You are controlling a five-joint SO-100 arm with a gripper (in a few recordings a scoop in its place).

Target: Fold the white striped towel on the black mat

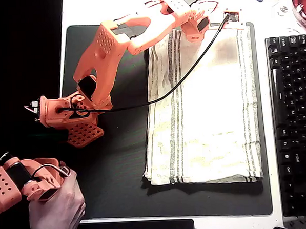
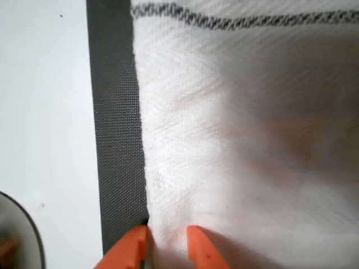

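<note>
Keyboard just beside towel

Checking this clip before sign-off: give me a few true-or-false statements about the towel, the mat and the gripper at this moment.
1. The towel lies spread on the black mat. True.
2. The gripper is at the towel's edge, its fingertips on either side of a bit of cloth. True.
3. The towel is plain, without stripes. False: it has groups of thin dark stripes.
4. The keyboard sits on top of the towel. False: it lies beside the mat, apart from the towel.
</note>
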